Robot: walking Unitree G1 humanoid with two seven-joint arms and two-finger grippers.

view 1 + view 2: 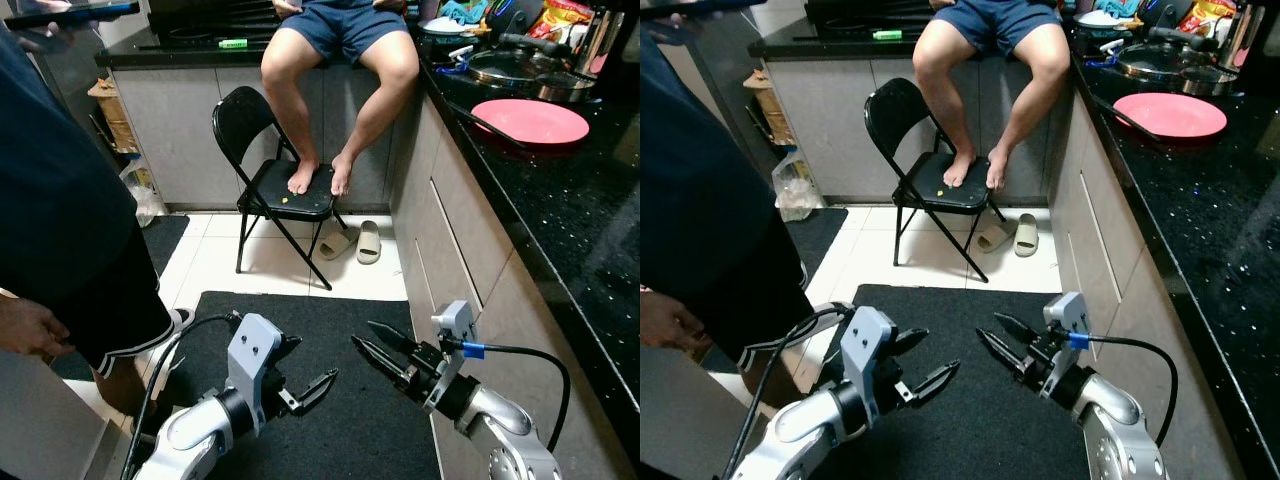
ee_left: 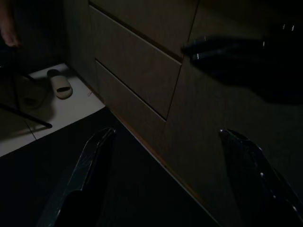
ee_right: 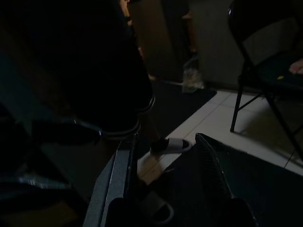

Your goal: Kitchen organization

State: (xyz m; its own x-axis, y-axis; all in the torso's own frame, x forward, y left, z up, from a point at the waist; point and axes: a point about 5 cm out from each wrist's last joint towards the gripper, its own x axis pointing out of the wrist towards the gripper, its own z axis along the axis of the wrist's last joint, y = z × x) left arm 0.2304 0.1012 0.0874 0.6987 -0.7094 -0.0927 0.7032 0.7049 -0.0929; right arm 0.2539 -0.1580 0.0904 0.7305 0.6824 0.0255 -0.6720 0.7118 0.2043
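Both grippers hang above the black mat (image 1: 330, 400), empty: left gripper (image 1: 308, 378) wide, right gripper (image 1: 375, 345) narrow. A pink plate (image 1: 530, 121) lies on the counter (image 1: 580, 220), near its front edge.

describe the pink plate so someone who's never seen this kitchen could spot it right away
Follow the black speckled countertop that runs along the robot's right side toward the far corner. The pink plate lies flat on it, just in front of a steel pan and the clutter behind. It is the only large, round, bright pink thing on that dark surface.
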